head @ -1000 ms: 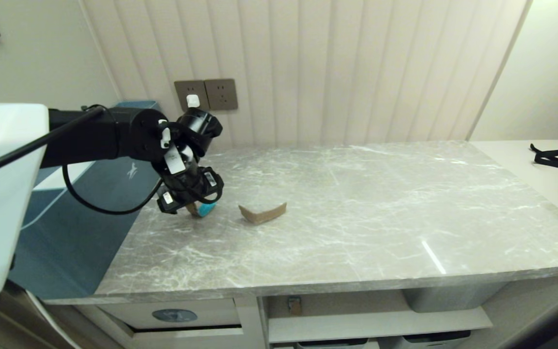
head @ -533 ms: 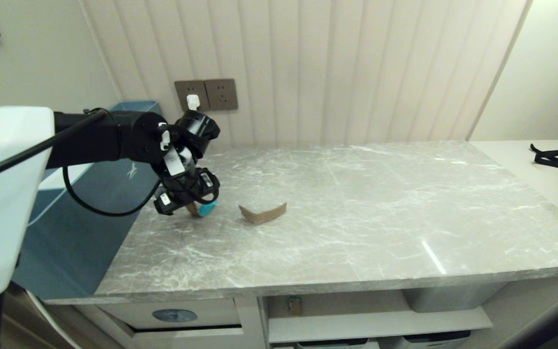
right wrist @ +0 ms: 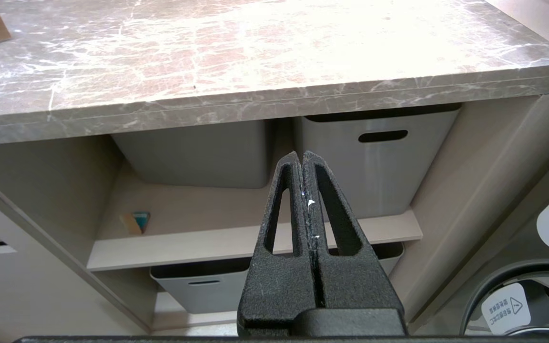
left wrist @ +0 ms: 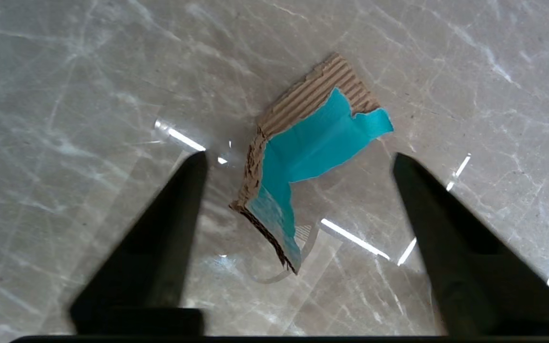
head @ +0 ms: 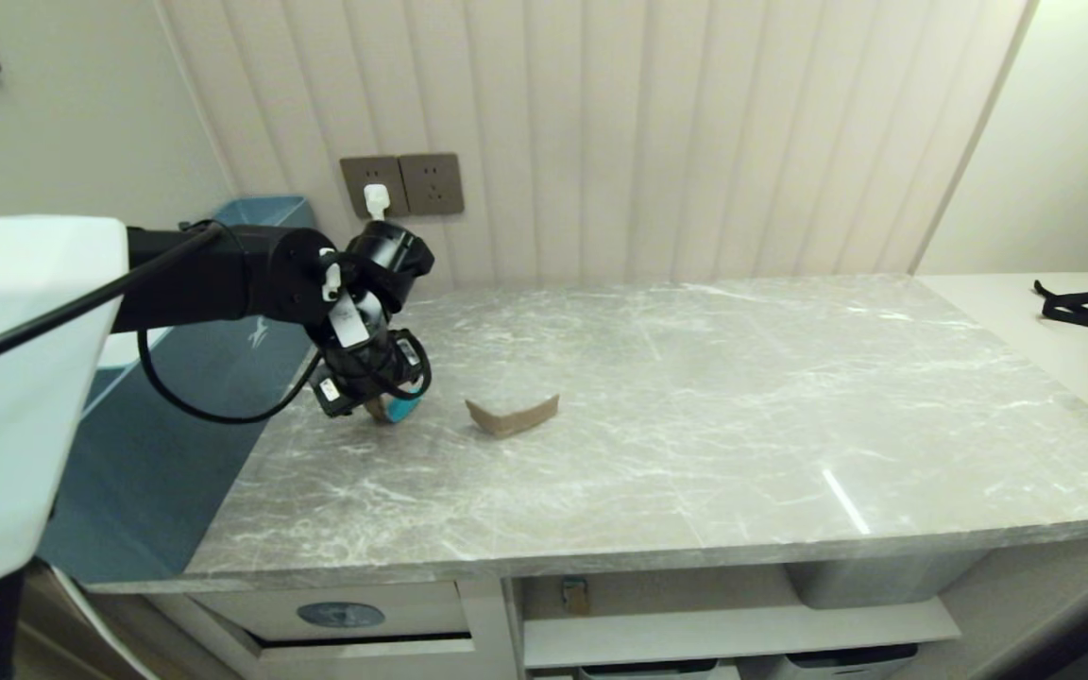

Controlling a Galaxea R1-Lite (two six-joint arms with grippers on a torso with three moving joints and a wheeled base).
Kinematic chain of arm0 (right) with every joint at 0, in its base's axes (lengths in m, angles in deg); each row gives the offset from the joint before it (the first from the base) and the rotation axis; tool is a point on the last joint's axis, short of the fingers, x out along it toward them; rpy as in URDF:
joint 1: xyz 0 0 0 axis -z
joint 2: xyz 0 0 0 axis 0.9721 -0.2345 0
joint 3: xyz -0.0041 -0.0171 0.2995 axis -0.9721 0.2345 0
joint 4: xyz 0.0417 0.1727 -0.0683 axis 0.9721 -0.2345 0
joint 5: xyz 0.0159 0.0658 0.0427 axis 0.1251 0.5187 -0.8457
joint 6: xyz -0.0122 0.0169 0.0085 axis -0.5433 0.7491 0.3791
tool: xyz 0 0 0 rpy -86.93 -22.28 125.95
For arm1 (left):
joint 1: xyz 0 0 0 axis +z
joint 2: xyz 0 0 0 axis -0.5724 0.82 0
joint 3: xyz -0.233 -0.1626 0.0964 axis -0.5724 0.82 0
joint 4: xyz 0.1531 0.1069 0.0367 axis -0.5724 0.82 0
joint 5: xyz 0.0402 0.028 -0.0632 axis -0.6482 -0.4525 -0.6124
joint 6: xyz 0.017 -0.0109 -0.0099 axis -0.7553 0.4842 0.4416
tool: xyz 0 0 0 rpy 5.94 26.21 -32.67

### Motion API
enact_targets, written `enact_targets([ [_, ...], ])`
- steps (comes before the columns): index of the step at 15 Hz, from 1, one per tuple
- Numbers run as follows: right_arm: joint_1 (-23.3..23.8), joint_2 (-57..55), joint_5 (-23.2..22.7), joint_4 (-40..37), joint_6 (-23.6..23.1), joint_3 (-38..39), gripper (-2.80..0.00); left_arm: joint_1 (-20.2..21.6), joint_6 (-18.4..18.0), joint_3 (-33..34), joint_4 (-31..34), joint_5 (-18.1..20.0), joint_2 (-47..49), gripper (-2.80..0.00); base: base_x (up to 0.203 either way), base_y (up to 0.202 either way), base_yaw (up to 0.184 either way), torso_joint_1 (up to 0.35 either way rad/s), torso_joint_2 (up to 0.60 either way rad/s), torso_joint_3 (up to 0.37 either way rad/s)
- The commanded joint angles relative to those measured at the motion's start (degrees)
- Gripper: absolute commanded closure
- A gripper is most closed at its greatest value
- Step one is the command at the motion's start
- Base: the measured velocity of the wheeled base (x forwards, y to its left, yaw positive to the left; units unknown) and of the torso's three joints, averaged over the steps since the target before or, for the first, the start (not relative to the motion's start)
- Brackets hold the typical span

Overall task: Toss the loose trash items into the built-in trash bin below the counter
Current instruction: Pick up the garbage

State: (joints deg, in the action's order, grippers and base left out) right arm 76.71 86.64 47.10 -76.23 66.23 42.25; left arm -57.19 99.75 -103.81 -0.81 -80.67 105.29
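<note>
In the head view the left gripper point(head: 376, 408) hangs low over the counter point(head: 695, 425) near its left edge, covering most of a teal-taped scrap point(head: 399, 408); a curved scrap point(head: 512, 416) lies just to its right, apart from it. Below the front edge, at the left, is the trash bin flap point(head: 341, 615) with its blue sticker, and a third scrap point(head: 574, 595) stands on the shelf beside it. A black strap point(head: 1087, 310) lies at the far right. The left wrist view alone shows the fingers point(left wrist: 160, 247) spread wide either side of the taped scrap, not touching it. The right wrist view shows the right gripper point(right wrist: 305, 200) pressed together below the counter's front edge, facing the grey tubs point(right wrist: 379, 152) and the shelf scrap.
</note>
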Motion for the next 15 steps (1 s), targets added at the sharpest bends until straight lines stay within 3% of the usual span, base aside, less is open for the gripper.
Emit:
enact_targets([
  [1, 0.0, -0.09, 0.01, 0.02, 0.01, 0.09, 0.0, -0.05, 0.25, 0.01, 0.19, -0.15, 0.21, 0.0, 0.0, 0.0, 0.0, 0.0, 0.0, 0.0],
  [12, 0.0, -0.09, 0.01, 0.02, 0.01, 0.09, 0.0, -0.82, -0.24, 1.22, 1.24, 0.17, -2.25, 0.0, 0.0, 0.0, 0.0, 0.0, 0.0, 0.0],
  [15, 0.0, -0.09, 0.01, 0.02, 0.01, 0.09, 0.0, -2.01, -3.6, 3.67, 0.78, 1.67, -8.28, 0.0, 0.0, 0.0, 0.0, 0.0, 0.0, 0.0],
])
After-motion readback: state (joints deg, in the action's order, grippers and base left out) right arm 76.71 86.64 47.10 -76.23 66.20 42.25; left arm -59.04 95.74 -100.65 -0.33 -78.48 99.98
